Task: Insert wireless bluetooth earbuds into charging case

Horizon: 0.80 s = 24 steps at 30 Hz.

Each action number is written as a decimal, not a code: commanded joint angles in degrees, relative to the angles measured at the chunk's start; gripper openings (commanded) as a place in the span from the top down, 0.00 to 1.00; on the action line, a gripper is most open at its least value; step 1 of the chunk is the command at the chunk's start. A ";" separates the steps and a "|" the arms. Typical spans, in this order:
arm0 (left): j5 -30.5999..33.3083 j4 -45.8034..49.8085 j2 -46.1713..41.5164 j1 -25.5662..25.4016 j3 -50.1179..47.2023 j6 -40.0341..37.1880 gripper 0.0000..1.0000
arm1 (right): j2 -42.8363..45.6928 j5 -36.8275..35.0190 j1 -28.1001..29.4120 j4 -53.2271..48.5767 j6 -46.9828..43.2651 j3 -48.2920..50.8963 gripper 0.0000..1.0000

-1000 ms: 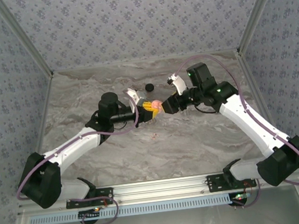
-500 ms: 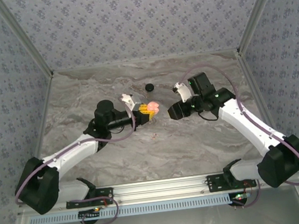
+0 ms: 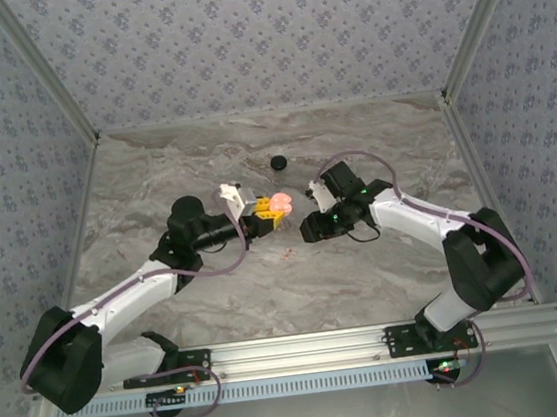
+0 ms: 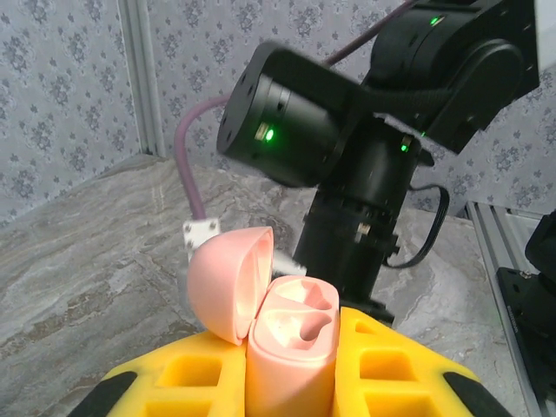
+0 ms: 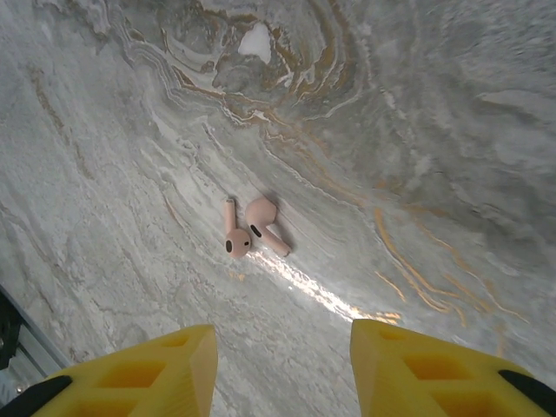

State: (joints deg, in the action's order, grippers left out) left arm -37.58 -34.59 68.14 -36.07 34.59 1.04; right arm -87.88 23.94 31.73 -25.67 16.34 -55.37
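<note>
While clamped on charging case [image 4: 294, 323], left end effector [image 4: 291, 382]; right end effector [image 5: 282, 347] agape.

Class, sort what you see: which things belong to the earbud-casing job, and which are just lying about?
Job in hand:
charging case, lid open, held in the left pincer
two pink earbuds, ahead of the open right pincer

Lying about:
black puck
</note>
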 commanded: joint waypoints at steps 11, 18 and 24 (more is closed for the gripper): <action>3.28 1.88 -6.26 -0.55 -2.34 -2.86 0.93 | -10.79 -1.94 4.79 1.57 2.04 -6.62 0.58; 4.17 3.61 -6.99 -0.57 -2.16 -3.34 0.93 | -15.13 -5.31 7.24 -2.52 0.10 -10.77 0.59; 4.50 4.00 -7.14 -0.49 -2.17 -3.33 0.93 | -17.69 -8.26 8.53 -4.92 -0.82 -12.46 0.65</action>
State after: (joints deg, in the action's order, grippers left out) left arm -33.52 -30.55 62.28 -36.16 32.40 -1.06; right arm -104.16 18.48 39.70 -26.83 16.69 -66.28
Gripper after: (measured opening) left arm 0.195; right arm 0.355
